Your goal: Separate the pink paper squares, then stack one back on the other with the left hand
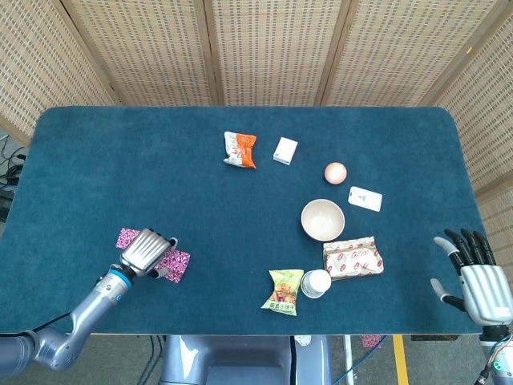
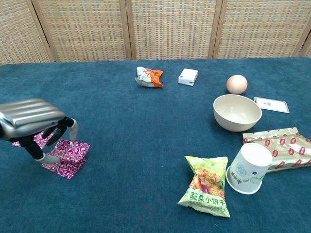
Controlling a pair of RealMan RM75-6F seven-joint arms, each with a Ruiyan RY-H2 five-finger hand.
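My left hand (image 2: 33, 121) hovers low over the front left of the blue table (image 1: 160, 176) and pinches a pink paper square (image 2: 74, 148) by its edge. That square lies tilted over a second pink square (image 2: 64, 169), overlapping most of it. A third pink square (image 2: 19, 143) lies flat just behind the hand, partly hidden by it. In the head view the hand (image 1: 148, 250) sits between the third square (image 1: 127, 237) and the overlapped pair (image 1: 176, 263). My right hand (image 1: 479, 281) is open, fingers spread, off the table's right front corner, holding nothing.
Across the right half stand a beige bowl (image 2: 237, 112), a tipped paper cup (image 2: 249, 169), a green snack bag (image 2: 206, 191) and a red-patterned packet (image 2: 276, 143). An orange snack bag (image 2: 149, 76), a white box (image 2: 187, 76), an orange ball (image 2: 236, 84) and a card (image 2: 271, 104) lie further back.
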